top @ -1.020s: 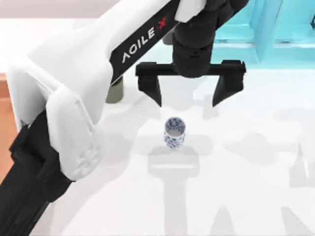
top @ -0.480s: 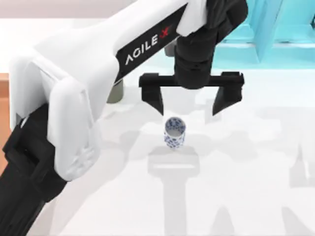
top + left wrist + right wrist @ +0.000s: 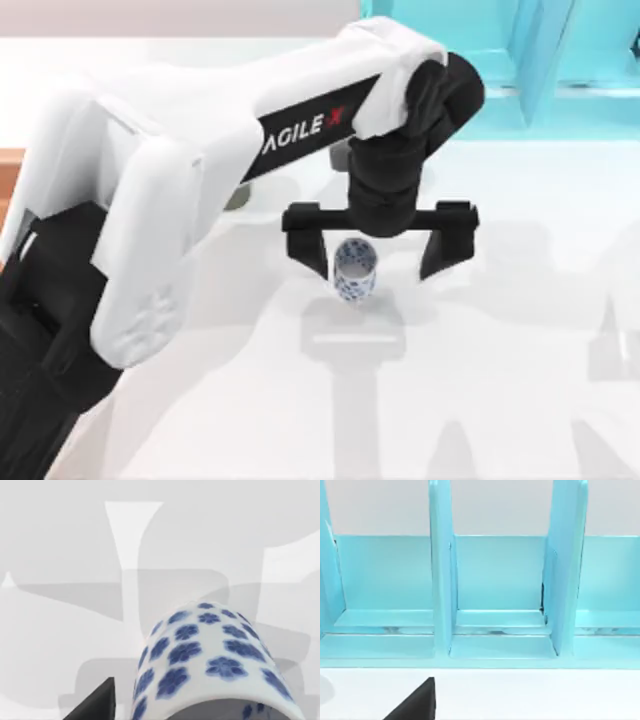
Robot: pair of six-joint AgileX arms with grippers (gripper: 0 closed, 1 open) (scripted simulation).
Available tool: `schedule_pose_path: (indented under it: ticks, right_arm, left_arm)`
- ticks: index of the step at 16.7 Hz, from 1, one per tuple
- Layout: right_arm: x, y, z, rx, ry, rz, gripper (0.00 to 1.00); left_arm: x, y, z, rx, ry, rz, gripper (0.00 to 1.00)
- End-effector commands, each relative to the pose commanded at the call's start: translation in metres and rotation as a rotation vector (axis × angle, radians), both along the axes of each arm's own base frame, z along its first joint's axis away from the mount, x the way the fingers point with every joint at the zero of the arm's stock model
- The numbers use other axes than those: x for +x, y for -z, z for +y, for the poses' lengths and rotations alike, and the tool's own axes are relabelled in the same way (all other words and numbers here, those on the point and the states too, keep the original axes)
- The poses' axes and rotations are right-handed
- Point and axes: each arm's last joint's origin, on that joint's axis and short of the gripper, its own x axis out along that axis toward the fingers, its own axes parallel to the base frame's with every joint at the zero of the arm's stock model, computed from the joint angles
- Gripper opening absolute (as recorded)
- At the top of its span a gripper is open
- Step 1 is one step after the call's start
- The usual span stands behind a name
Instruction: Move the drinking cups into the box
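The white drinking cup with blue flowers [image 3: 354, 271] stands upright mid-table. My left gripper [image 3: 377, 243] is open and down around it, one black finger [image 3: 308, 243] close at the cup's left, the other well off to its right. In the left wrist view the flowered cup [image 3: 215, 660] sits very near, beside one fingertip [image 3: 97, 706]. The dark olive cup [image 3: 238, 196] peeks out behind my left arm, further back and to the left. A sliver of the orange box [image 3: 8, 185] shows at the left edge. My right gripper is parked facing the shelf, with one fingertip [image 3: 417, 702] showing.
A cyan shelf unit [image 3: 560, 60] with upright dividers stands along the back right, and its compartments [image 3: 497, 580] face the right wrist camera. My left arm [image 3: 150, 200] spans the left half of the white table.
My left gripper has come down and toward the front, from behind the flowered cup to straddling it. The cup has not moved.
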Motion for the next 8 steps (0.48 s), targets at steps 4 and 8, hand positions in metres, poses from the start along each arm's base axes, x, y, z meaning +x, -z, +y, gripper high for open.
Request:
schedule_pose_path:
  ticks: [4, 8]
  right_arm:
    - [0.0000, 0.0000, 0.0000, 0.000, 0.000, 0.000, 1.00]
    - [0.0000, 0.0000, 0.0000, 0.000, 0.000, 0.000, 1.00]
  left_arm:
    - [-0.0010, 0.0048, 0.0007, -0.001, 0.000, -0.001, 1.00]
    - [-0.0010, 0.0048, 0.0007, -0.001, 0.000, -0.001, 0.85]
